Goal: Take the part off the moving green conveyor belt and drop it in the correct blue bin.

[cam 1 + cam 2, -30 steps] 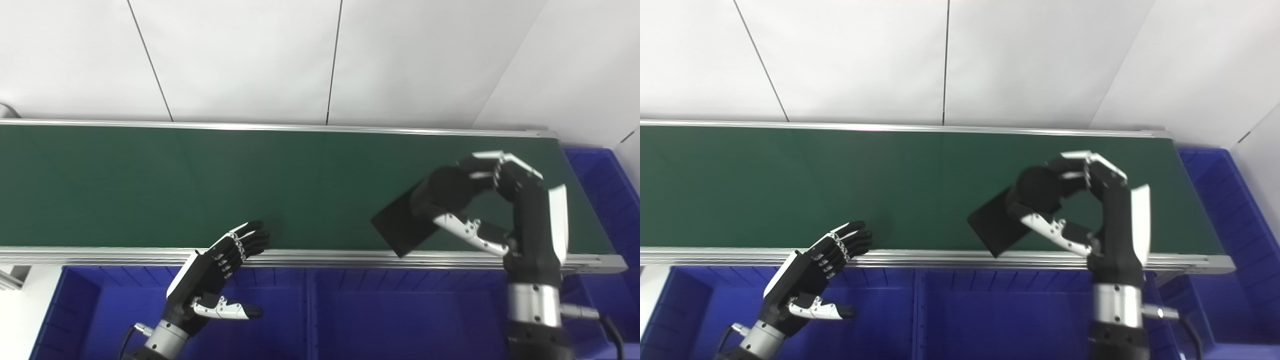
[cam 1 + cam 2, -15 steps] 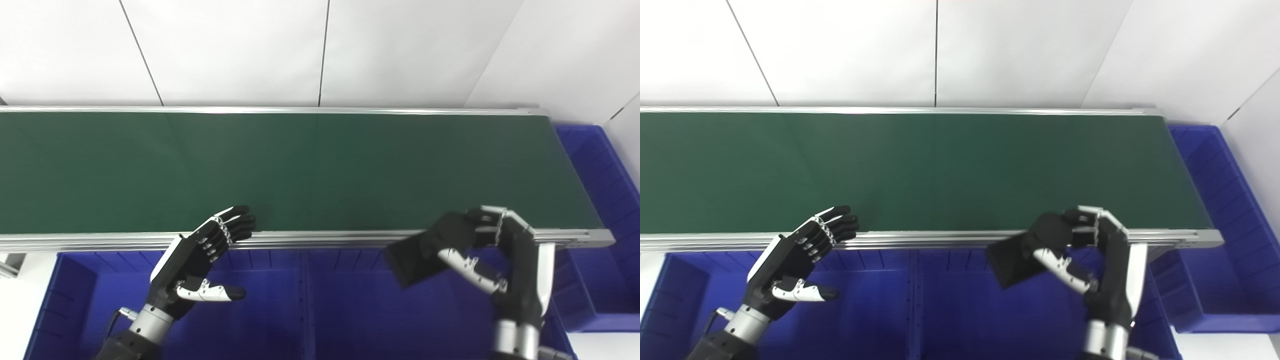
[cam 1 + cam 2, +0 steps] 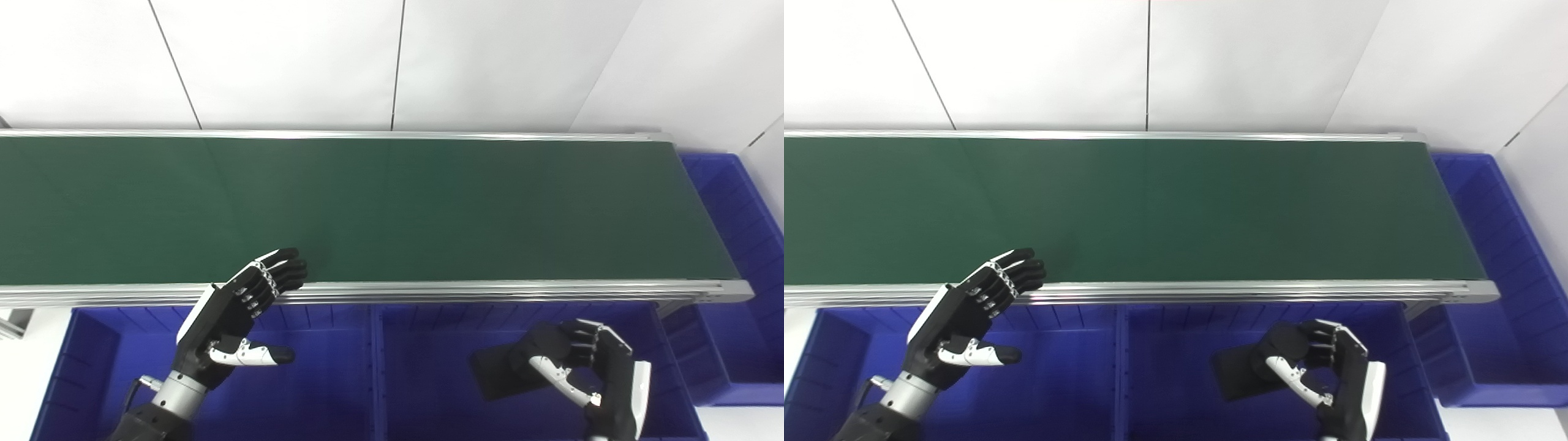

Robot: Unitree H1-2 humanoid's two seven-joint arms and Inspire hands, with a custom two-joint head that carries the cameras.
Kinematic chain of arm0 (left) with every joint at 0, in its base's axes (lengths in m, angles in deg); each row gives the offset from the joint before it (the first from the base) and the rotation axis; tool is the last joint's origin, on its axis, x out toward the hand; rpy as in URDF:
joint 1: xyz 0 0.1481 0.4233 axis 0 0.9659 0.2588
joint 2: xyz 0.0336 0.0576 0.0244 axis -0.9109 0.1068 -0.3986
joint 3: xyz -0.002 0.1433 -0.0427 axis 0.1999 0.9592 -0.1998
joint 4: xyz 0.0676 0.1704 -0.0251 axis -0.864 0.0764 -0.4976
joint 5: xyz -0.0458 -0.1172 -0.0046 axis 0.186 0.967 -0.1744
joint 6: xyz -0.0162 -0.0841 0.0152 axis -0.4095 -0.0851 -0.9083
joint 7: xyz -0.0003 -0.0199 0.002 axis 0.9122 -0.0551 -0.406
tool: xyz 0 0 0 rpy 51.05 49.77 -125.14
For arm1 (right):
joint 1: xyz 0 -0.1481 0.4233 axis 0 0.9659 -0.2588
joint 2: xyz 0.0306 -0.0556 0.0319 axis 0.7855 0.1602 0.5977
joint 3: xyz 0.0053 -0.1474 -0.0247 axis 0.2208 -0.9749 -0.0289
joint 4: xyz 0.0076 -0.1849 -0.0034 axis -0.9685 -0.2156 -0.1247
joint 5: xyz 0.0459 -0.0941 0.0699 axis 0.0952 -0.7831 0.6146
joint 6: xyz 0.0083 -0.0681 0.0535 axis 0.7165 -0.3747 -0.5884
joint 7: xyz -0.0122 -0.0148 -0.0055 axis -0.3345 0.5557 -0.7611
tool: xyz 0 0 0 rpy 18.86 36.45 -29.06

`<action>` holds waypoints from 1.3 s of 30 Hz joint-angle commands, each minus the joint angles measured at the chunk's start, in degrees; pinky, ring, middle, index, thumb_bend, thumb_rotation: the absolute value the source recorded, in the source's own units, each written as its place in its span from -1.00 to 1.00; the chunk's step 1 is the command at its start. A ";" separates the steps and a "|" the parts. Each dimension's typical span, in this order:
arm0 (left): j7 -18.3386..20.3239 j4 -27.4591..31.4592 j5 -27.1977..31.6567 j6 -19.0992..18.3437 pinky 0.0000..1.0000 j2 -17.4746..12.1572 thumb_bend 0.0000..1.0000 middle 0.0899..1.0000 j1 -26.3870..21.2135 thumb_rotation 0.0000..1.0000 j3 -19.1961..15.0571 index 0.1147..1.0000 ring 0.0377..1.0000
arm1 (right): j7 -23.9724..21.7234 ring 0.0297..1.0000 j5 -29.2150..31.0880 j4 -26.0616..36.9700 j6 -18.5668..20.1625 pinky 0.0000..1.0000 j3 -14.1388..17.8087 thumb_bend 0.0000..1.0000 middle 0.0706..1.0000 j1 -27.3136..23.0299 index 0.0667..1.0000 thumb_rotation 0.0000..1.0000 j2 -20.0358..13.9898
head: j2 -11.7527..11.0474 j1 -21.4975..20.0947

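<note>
- At the far left we see the left hand [image 3: 236, 318] raised over the left blue bin [image 3: 92, 380], fingers close together and holding nothing; its fingertips [image 3: 291, 269] reach over the near aluminium rail [image 3: 429, 291] of the conveyor.
- The green conveyor belt [image 3: 392, 208] runs across the whole width in front of us, its surface bare, with white wall panels [image 3: 294, 61] behind it.
- Below the rail, a divider separates the left bin from the middle blue bin [image 3: 429, 380].
- The part [image 3: 499, 376] is a matte black piece with a flat rectangular end and a thick round end, tilted with one corner pointing left. It hangs inside the middle bin, around the middle of its width; we cannot tell whether it touches the bin floor.
- Our right hand [image 3: 588, 373] is clamped on the part's right end, fingers curled over the top and the thumb pressing from below.
- A third blue bin [image 3: 735, 245] sits at the right end of the belt.
- Against one second ago: the right hand then held the part over the belt's near edge; half a second ago it was crossing the rail; it has since come down into the middle bin with the grip unchanged.
- The left hand has kept its pose, shifting only slightly along with the camera view.
</note>
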 commanded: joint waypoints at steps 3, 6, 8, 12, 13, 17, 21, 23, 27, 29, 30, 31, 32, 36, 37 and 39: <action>0.81 1.61 0.84 0.48 0.64 -0.63 1.00 0.58 -0.23 -0.66 -0.33 0.61 0.60 | 2.44 -0.15 1.03 -3.32 -4.37 -0.18 1.08 0.04 -0.07 -1.33 -0.08 -1.00 -0.08 | 0.10 0.18; 0.66 1.94 0.77 0.25 0.65 -0.54 1.00 0.57 -0.16 -0.65 -0.31 0.61 0.60 | 3.02 -0.17 1.60 -6.07 -4.39 -0.20 1.50 0.04 -0.06 -2.22 -0.08 -1.00 -0.19 | 0.09 0.24; 0.58 2.14 0.73 0.07 0.65 -0.49 1.00 0.58 -0.09 -0.66 -0.27 0.61 0.61 | 3.04 -0.17 2.39 -7.59 -4.63 -0.19 1.75 0.04 -0.06 -2.79 -0.08 -1.00 -0.30 | 0.11 0.48; 0.43 2.56 0.71 -0.27 0.65 -0.26 1.00 0.58 0.07 -0.66 -0.20 0.61 0.61 | 3.34 -0.18 2.64 -9.02 -5.10 -0.21 1.95 0.04 -0.05 -3.65 -0.07 -1.00 -0.38 | 0.06 0.74; 0.37 2.69 0.60 -0.30 0.65 -0.19 1.00 0.58 0.10 -0.66 -0.18 0.61 0.61 | 3.35 -0.17 2.65 -9.04 -5.08 -0.20 1.98 0.04 -0.05 -3.71 -0.08 -1.00 -0.35 | 0.02 0.72; 0.52 2.71 0.24 0.02 0.65 -0.14 1.00 0.58 0.10 -0.65 -0.11 0.61 0.61 | 3.49 -0.16 2.36 -8.93 -5.59 -0.16 1.92 0.04 -0.05 -3.72 -0.08 -1.00 -0.42 | -0.04 0.83; 0.48 2.82 0.49 -0.31 0.64 -0.02 1.00 0.58 0.09 -0.66 -0.13 0.61 0.60 | -0.83 0.17 5.52 -6.30 -3.11 0.07 0.86 0.38 0.28 -2.54 0.36 -0.92 -1.30 | -0.10 0.61; 0.51 2.88 0.49 -0.33 0.65 0.00 1.00 0.59 0.08 -0.66 -0.08 0.62 0.61 | -3.45 0.51 6.88 -4.77 -1.10 0.34 0.03 0.53 0.66 -1.94 0.75 -0.70 -2.15 | -0.07 0.75; 0.49 2.74 0.50 -0.30 0.65 0.13 1.00 0.59 0.10 -0.66 -0.06 0.62 0.61 | -5.96 0.86 7.60 -2.44 1.88 0.76 -0.91 0.67 0.94 -1.25 0.99 -0.44 -2.98 | -0.13 1.01; 0.43 2.85 0.37 -0.31 0.65 0.13 1.00 0.59 0.15 -0.67 -0.06 0.62 0.61 | -6.46 0.93 7.33 -1.49 2.66 0.85 -1.30 0.73 0.99 -1.07 1.00 -0.36 -3.20 | -0.16 1.02; 0.40 2.91 0.27 -0.33 0.65 0.10 1.00 0.59 0.18 -0.68 -0.07 0.62 0.61 | -6.59 0.95 7.30 -1.03 2.85 0.87 -1.45 0.75 0.99 -1.01 1.00 -0.34 -3.26 | -0.10 0.99; 0.39 2.95 0.21 -0.35 0.65 0.08 1.00 0.59 0.20 -0.68 -0.08 0.62 0.61 | -6.61 0.97 7.32 -0.76 2.96 0.87 -1.57 0.77 1.00 -0.98 1.00 -0.33 -3.31 | -0.10 0.99; 0.42 2.93 0.21 -0.33 0.65 0.04 1.00 0.59 0.20 -0.68 -0.08 0.62 0.62 | -6.72 0.98 7.61 -0.21 2.78 0.88 -1.70 0.77 1.00 -0.92 1.00 -0.33 -3.33 | -0.16 1.02; 0.37 3.12 0.02 -0.39 0.66 0.03 1.00 0.59 0.26 -0.69 -0.04 0.62 0.62 | -7.71 0.98 8.75 2.86 0.77 0.91 -2.48 0.74 1.00 -0.28 1.00 -0.36 -3.36 | -0.29 1.33; 0.38 3.13 -0.13 -0.32 0.66 0.00 1.00 0.59 0.25 -0.68 0.00 0.62 0.62 | -7.91 0.94 8.79 3.96 0.42 0.86 -2.78 0.72 0.98 -0.05 1.00 -0.33 -3.27 | -0.29 1.33; 0.38 3.01 -0.37 -0.18 0.66 -0.02 1.00 0.59 0.18 -0.67 0.04 0.62 0.62 | -8.44 0.90 8.71 7.21 0.05 0.82 -3.79 0.71 0.95 0.36 1.00 -0.31 -2.85 | -0.52 2.17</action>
